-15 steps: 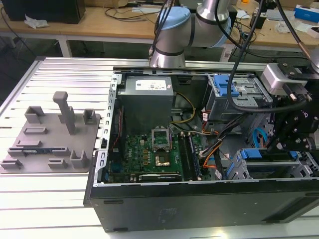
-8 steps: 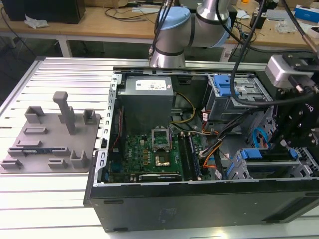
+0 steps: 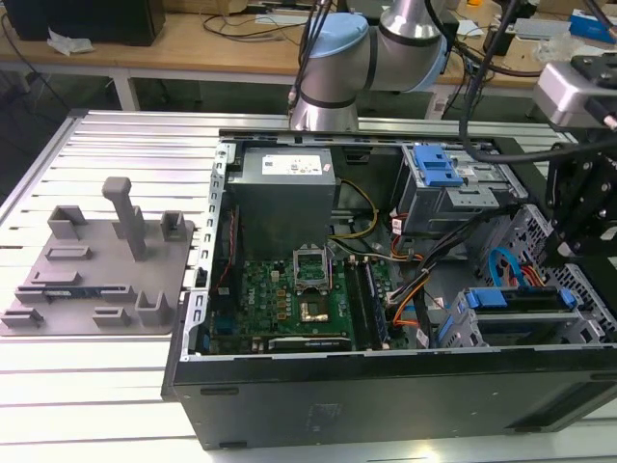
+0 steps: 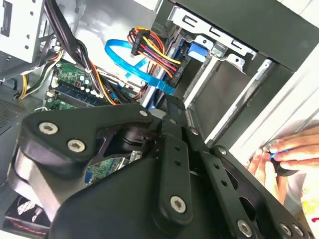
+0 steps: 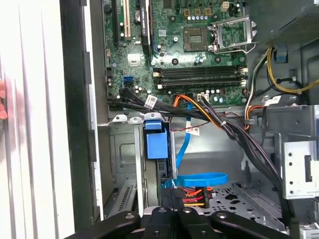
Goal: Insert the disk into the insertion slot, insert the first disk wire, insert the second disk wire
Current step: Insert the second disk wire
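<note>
The disk (image 3: 516, 311) sits in the slot (image 3: 453, 328) at the case's (image 3: 386, 405) front corner. The gripper (image 5: 175, 205) hovers at the wire plug (image 5: 192, 195); it is nearly closed. Push the plug straight, square to the disk's port.

**Even overhead light, soft focus close to the lenses**

The scene is lit evenly and fairly brightly from above in the exterior view; pale glare is spread across the ribbed metal table (image 3: 116, 145), and the inside of the computer case (image 3: 386, 386) is left in moderate shadow. In the second wrist view the black gripper (image 4: 172, 117) is rendered dark and slightly soft, and a hand (image 4: 284, 159) is washed out and blurred. In the first wrist view the white strip beside the case wall is overexposed, while the motherboard (image 5: 194, 59) is shown sharply.
</note>
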Action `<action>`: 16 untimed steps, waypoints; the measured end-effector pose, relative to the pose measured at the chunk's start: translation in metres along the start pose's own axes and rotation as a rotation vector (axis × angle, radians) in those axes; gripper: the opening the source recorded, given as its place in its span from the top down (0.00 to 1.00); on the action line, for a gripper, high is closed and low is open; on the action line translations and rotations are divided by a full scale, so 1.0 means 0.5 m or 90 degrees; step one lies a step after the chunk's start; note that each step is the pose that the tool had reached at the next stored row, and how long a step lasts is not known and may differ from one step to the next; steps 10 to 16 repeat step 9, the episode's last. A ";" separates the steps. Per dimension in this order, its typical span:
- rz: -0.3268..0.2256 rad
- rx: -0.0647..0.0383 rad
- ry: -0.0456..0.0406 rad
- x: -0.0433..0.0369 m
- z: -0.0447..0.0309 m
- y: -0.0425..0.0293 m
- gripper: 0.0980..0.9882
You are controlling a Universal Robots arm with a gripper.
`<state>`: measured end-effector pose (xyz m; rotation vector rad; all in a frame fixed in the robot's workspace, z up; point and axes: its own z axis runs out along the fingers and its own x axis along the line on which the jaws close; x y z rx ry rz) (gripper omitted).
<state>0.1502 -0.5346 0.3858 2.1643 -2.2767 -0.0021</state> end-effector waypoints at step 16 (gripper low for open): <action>0.000 0.000 0.0006 0.000 0.000 0.001 0.99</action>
